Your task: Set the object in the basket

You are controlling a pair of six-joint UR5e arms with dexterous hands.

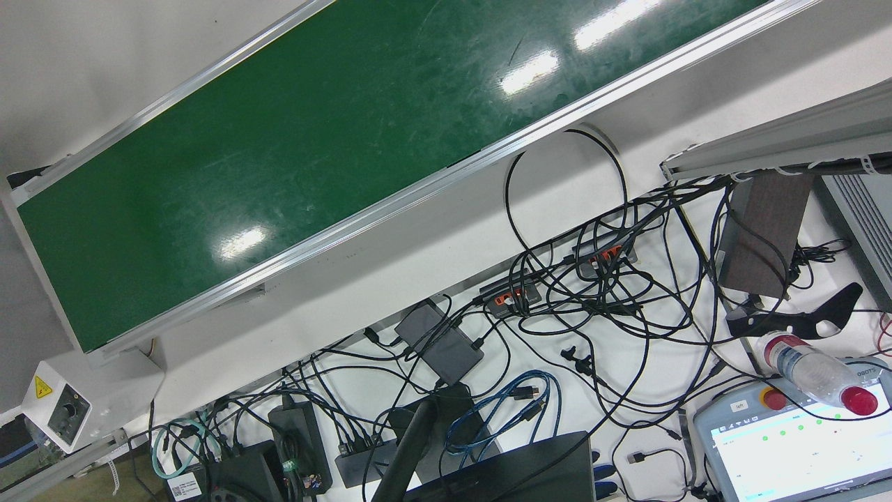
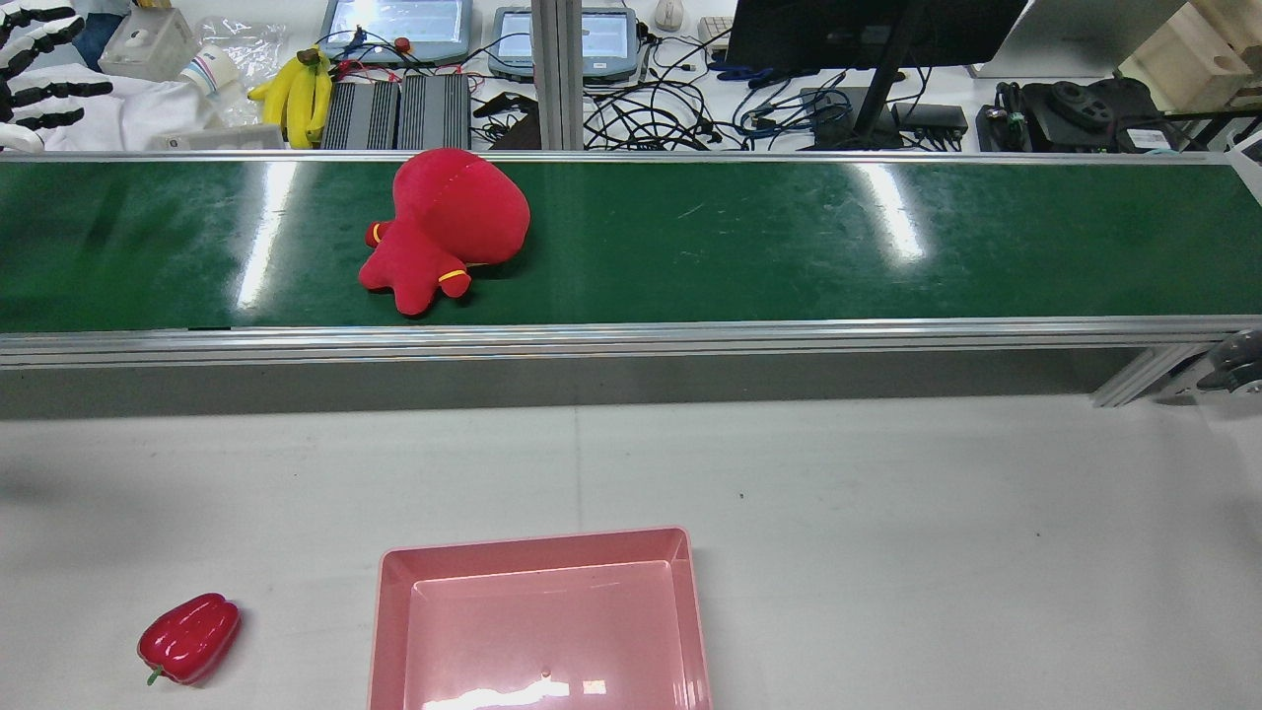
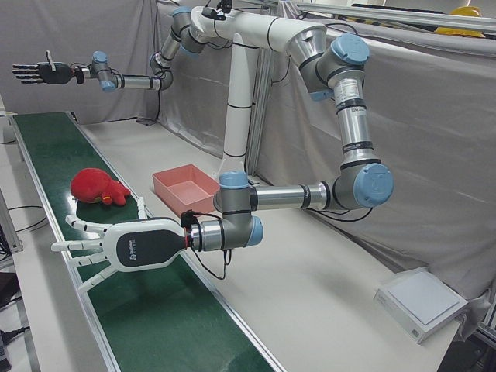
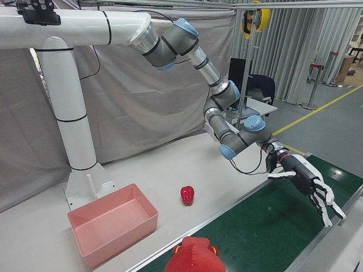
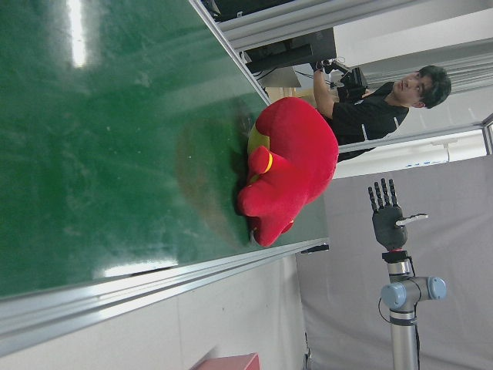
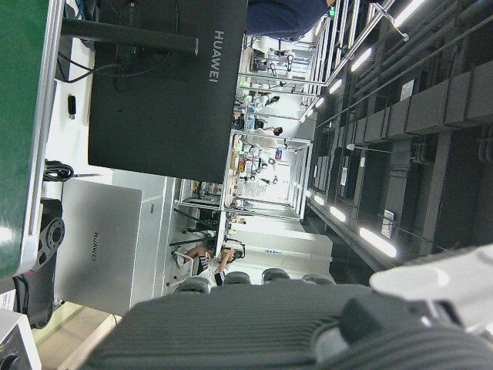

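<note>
The left hand (image 3: 116, 244) hovers low over the green conveyor belt (image 2: 789, 247), palm facing sideways, fingers spread wide and pointing across the belt away from the robot; it holds nothing. Along the belt from this hand, toward the robot's right, lies the red plush toy (image 2: 449, 222) on its side. It is near the hand but clear of it, with a stretch of bare belt between them. On the robot's side of the hand, past the belt's aluminium rail (image 2: 631, 335) and on the lower grey table (image 2: 887, 493), stands the pink basket (image 2: 537, 538). Its floor is bare, and it sits roughly level with the toy along the belt. A red bell pepper (image 2: 189, 638) lies on the table on the near side of the basket as seen from the hand, apart from it. Far beyond the toy, the right hand (image 3: 39, 72) is held high above the belt's other end, flat, fingers straight and slightly apart, gripping nothing. Across the belt from the left hand, the operators' bench holds bananas (image 2: 296, 94), a tangle of cables (image 1: 592, 293) and a dark monitor (image 2: 868, 30), and a person (image 5: 377, 108) is at that bench.
</note>
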